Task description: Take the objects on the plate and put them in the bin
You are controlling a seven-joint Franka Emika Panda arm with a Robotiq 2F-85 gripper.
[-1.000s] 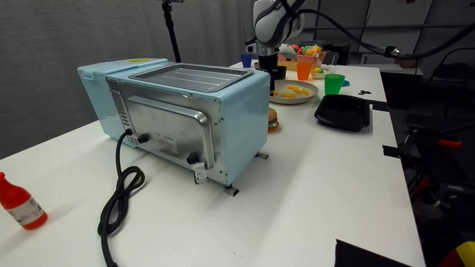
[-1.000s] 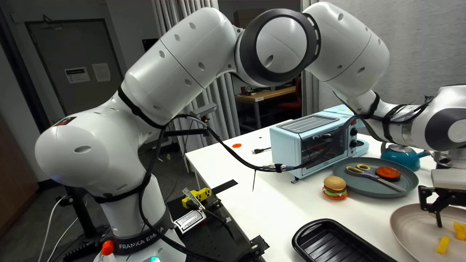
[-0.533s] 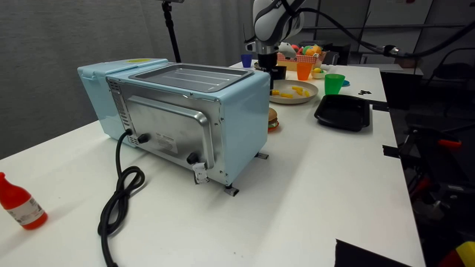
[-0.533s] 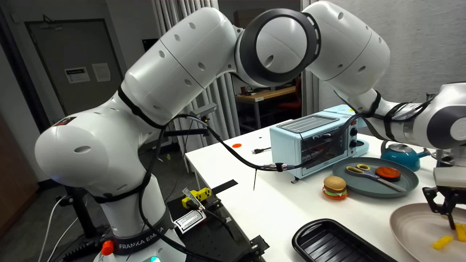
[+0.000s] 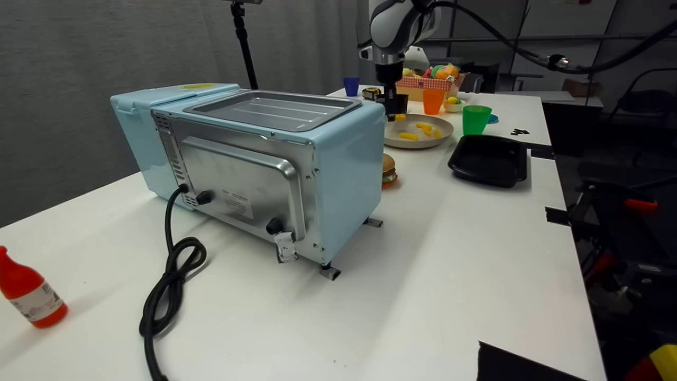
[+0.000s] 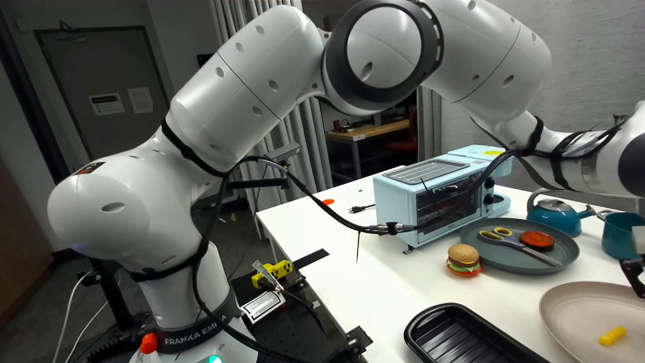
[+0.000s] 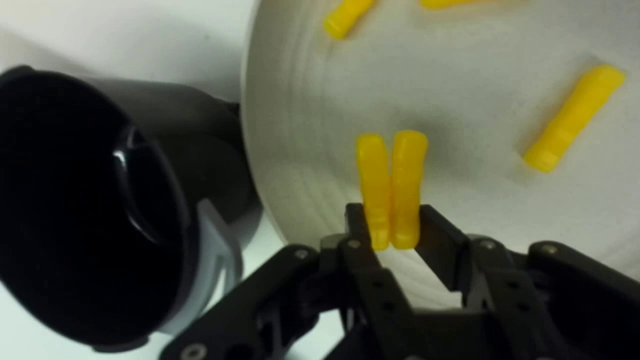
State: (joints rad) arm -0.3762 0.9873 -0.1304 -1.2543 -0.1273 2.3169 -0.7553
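Since your gripper (image 7: 391,220) pinches two yellow sticks (image 7: 409,170) above the plate (image 7: 480,100), begin transfer: align over what seems the bin (image 7: 200,150).

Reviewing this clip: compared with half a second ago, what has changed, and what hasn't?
The gripper has risen from the plate with two yellow sticks pinched side by side. In an exterior view it has shifted toward the picture's right edge, uncovering more of the teal container. The plate, the other yellow sticks on it, the burger and the black tray stayed put.
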